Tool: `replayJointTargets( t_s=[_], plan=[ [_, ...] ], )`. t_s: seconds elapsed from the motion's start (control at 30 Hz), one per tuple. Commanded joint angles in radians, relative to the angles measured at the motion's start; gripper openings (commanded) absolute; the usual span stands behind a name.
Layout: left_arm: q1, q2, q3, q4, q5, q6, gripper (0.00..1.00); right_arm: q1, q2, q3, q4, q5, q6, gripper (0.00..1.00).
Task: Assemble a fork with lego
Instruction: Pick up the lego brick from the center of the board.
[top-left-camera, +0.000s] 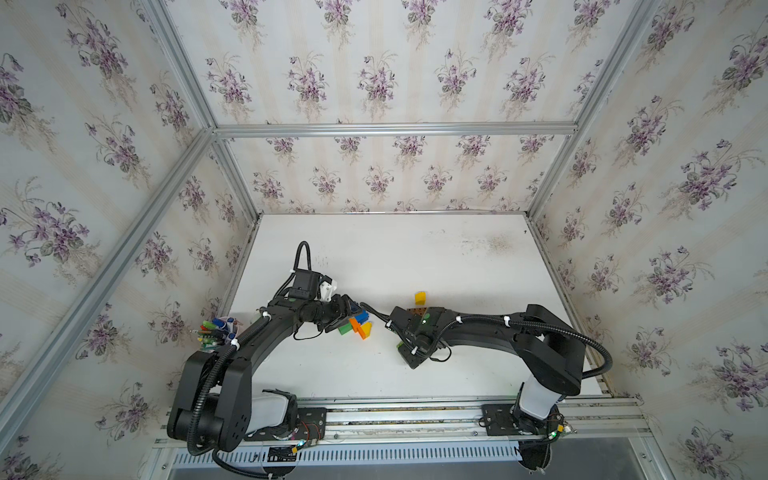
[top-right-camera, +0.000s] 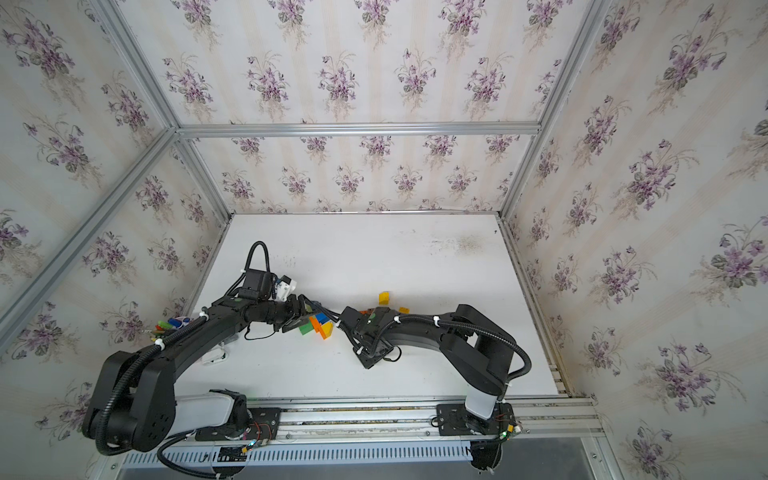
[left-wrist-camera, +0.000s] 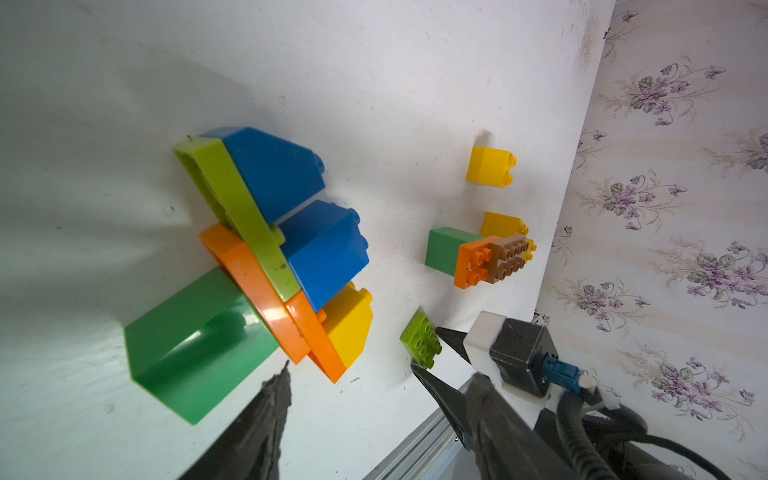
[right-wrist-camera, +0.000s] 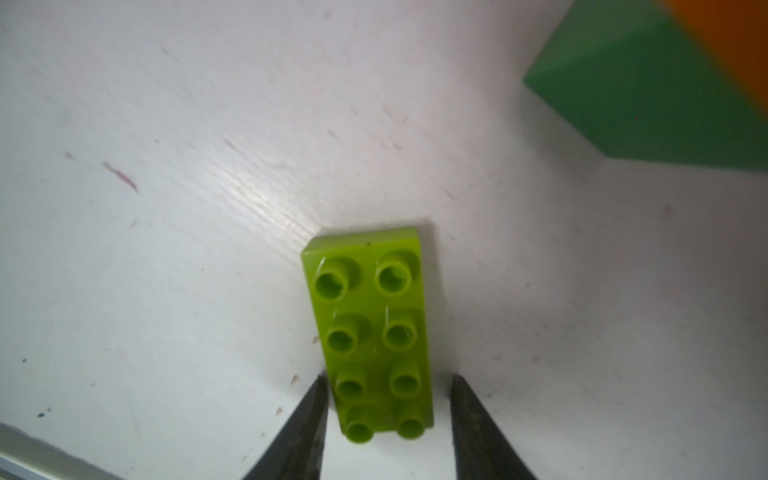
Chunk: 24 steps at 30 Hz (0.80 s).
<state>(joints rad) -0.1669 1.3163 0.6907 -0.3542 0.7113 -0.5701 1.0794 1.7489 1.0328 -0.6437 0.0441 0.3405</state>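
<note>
lime plate: flat on the worktop, studs up, its near end between the right jaws.
right jaws: apart, one on each long side of the lime plate; one tip is at the edge, the other shows a thin gap; not clamped.
built lego cluster: on the worktop, just beyond the tips of the left jaws.
left jaws: apart, holding nothing.

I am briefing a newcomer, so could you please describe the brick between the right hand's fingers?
On the white table, find the right hand. Between its open fingers lies a lime-green plate, flat with studs up. Unlike the chunky dark-green block nearby, it is thin, with two rows of four studs.
</note>
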Motion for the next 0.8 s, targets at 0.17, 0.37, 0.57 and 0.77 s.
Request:
replayJointTargets(
  t_s=[0.17, 0.37, 0.57, 0.77],
  plan=[
    [0.001, -0.003, 0.0, 0.018, 0.006, 0.003, 0.69, 0.011, 0.024, 0.009, -0.043, 0.015, 0.005, 0.35],
    [0.001, -0.005, -0.002, 0.018, 0.014, 0.006, 0.69, 0.01, 0.027, 0.057, -0.093, 0.083, -0.014, 0.3],
    [0.001, 0.0, 0.011, -0.003, 0.027, 0.018, 0.69, 0.01, -0.016, 0.128, -0.114, 0.124, -0.156, 0.28],
    [0.003, 0.003, 0.038, -0.014, 0.04, 0.018, 0.69, 0.001, -0.083, 0.17, -0.111, 0.117, -0.371, 0.27]
  ],
)
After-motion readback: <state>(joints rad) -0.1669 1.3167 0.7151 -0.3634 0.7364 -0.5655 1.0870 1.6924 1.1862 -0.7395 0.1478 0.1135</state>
